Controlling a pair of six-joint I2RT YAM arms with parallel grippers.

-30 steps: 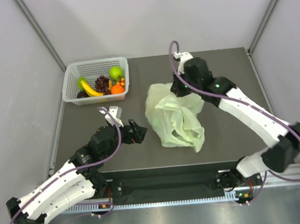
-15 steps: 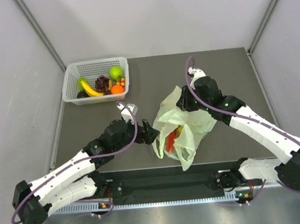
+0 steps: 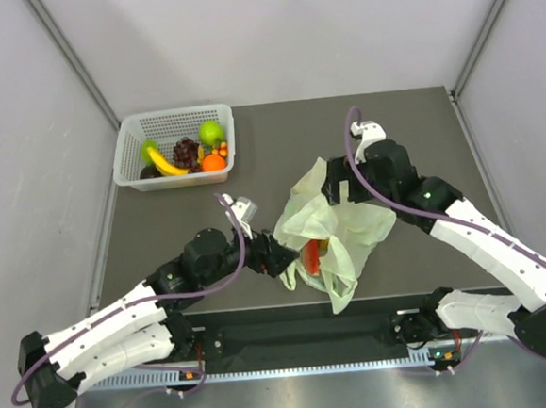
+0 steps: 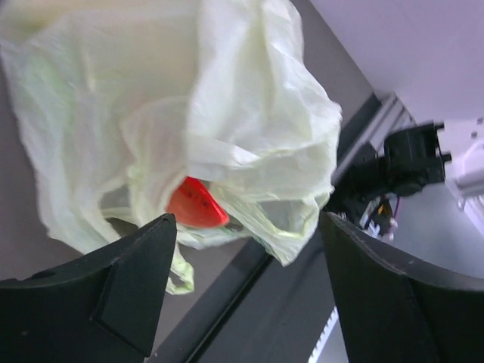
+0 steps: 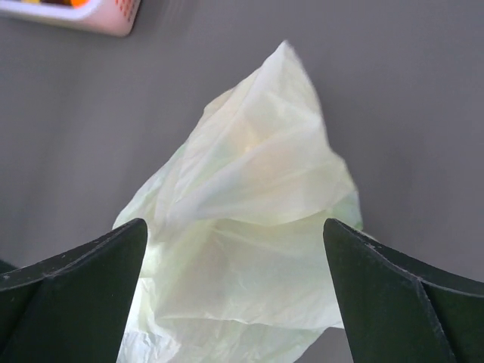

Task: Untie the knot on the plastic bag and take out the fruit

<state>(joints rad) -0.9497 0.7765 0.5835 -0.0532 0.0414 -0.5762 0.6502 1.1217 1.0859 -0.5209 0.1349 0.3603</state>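
Your left claw (image 3: 275, 259) hovers at the near-left edge of the plastic bag (image 3: 337, 232), fingers spread, nothing pinched. In the left wrist view the two dark fingers (image 4: 128, 283) stand wide apart, with the bag (image 4: 249, 113) just ahead of them and one crumpled lower edge close to the left finger; I can't tell whether it touches.

Your right claw (image 3: 336, 190) is over the far edge of the bag, also spread wide. In the right wrist view its fingers (image 5: 412, 291) flank a raised peak of the pale green film (image 5: 253, 219), but neither one presses on it.

The bag lies crumpled on the dark worktop (image 3: 410, 136), roughly centre, between the two claws. Its mouth gapes toward the near-left. The red wedge (image 3: 312, 256) shows inside that opening, still within the film, just beside the left claw; from the left wrist it reads as a bright red piece (image 4: 195, 206) tucked under a fold.

The white basket (image 3: 128, 140) sits at the far-left corner of the worktop, well apart from the bag. It holds the banana (image 3: 164, 161), the orange (image 3: 214, 161), a green piece (image 3: 149, 149), dark grapes (image 3: 186, 152) and a light green apple (image 3: 211, 131).
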